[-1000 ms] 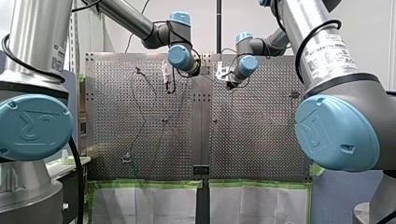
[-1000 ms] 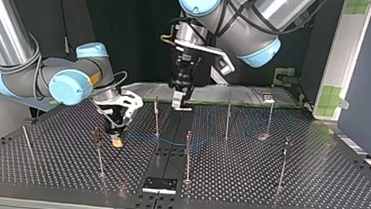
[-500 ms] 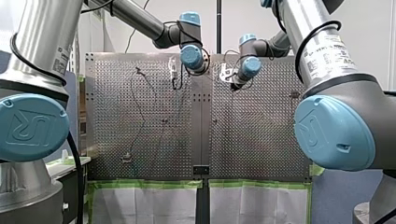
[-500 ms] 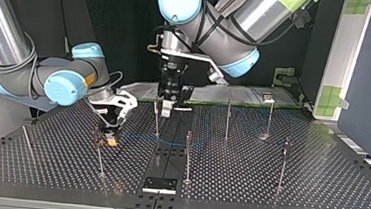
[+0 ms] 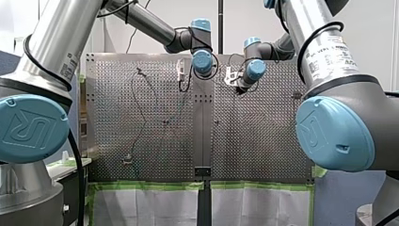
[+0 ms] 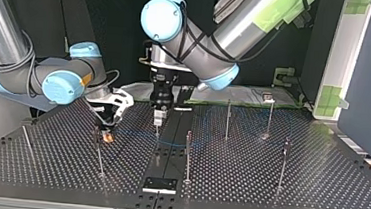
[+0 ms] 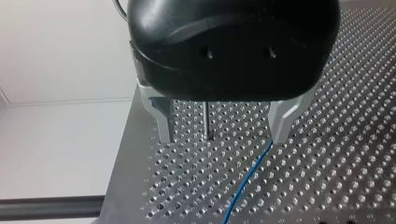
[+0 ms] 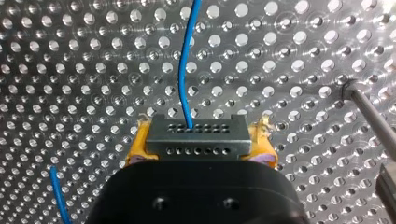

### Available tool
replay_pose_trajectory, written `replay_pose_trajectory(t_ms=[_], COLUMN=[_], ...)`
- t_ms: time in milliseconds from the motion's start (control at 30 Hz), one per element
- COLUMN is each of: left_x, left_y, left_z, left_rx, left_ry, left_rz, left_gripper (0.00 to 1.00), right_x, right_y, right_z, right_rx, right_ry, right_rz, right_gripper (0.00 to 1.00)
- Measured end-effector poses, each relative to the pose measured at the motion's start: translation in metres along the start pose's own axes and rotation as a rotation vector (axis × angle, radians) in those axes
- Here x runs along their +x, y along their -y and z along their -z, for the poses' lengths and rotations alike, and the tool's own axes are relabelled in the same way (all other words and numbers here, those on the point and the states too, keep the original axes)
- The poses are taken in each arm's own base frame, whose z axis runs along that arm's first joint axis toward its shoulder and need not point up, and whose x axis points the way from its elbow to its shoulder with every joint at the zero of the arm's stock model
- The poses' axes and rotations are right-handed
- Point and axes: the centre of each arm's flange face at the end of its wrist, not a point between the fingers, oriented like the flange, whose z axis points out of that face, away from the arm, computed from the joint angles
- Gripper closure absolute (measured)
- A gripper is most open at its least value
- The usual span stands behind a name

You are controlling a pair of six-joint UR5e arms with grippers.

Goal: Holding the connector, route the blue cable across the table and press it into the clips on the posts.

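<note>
Between the yellow pads [image 8: 136,145] of my right end effector [image 8: 198,140] sits the connector [image 8: 195,135], held firmly. It is a dark grey block with two rows of small holes on its face. Its long axis goes across, from one pad to the other. The holed face points ahead, away from the end effector and toward the desk [image 8: 289,56]. The blue cable [image 8: 187,65] comes out of the upper row of holes and runs straight ahead over the perforated surface.

In the top view my right arm enters from the left with its forearm almost level. The wrist is bent down, so the end effector is tilted and its tip is low over the desk, just beside the side post [image 6: 98,150].

My left arm comes down from the top right of that view. Its wrist is turned so that my left end effector [image 7: 222,135] hangs straight down. The metal fingers [image 7: 164,119] are wide apart and hold nothing. The middle post [image 7: 206,120] shows ahead of them, in the gap. The cable lies on the desk and passes just beside one fingertip.
</note>
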Motion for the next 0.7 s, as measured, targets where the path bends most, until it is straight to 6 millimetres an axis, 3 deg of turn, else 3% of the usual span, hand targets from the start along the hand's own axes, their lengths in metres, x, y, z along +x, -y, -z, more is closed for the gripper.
replay_pose_trajectory(t_ms=[400,700], left_x=[0.017,0.031], left_y=[0.011,-0.003], left_z=[-0.047,-0.079], left_rx=[-0.046,-0.083], left_ry=[0.034,0.034], left_rz=[0.007,0.001], left_gripper=[0.00,0.00], right_x=[-0.001,-0.001], right_y=[-0.004,-0.004], right_z=[-0.001,-0.001], right_rx=[-0.007,-0.008], right_ry=[0.001,0.001], right_rz=[-0.001,-0.001], right_gripper=[1.00,1.00])
